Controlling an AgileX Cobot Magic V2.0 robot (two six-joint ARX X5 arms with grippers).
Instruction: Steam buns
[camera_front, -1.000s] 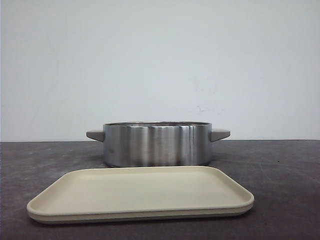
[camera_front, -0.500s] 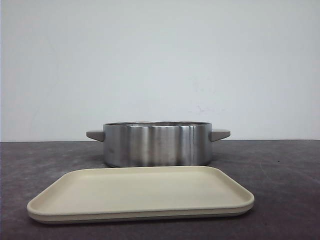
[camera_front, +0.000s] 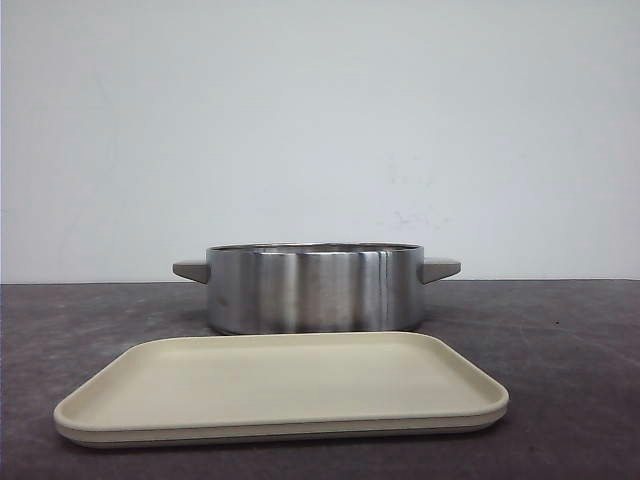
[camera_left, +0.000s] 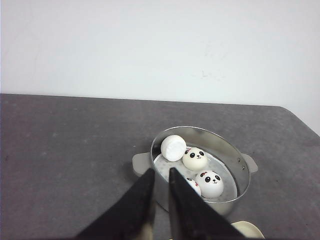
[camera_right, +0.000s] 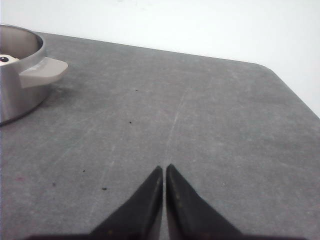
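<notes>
The buns lie inside the steel pot (camera_left: 227, 150), shown in the left wrist view. One bun (camera_left: 173, 148) is tipped over with its flat underside showing. Two panda-faced buns (camera_left: 195, 158) (camera_left: 210, 183) sit upright, and one more bun (camera_left: 194, 187) is half hidden behind a finger. My left gripper (camera_left: 161, 171) hovers back from the pot's near wall, a narrow gap between its fingers and nothing in it. My right gripper (camera_right: 164, 169) is shut and empty over bare table, well off to the side of the pot (camera_right: 15, 95). The front view shows no gripper, and the pot (camera_front: 315, 290) hides the buns.
A beige rectangular tray (camera_front: 280, 385) lies flat just in front of the pot, with nothing on it; its corner (camera_left: 247, 230) shows in the left wrist view. The pot's side handle (camera_right: 42, 70) sticks out toward the right arm. A white wall stands behind the dark grey table (camera_right: 200, 115).
</notes>
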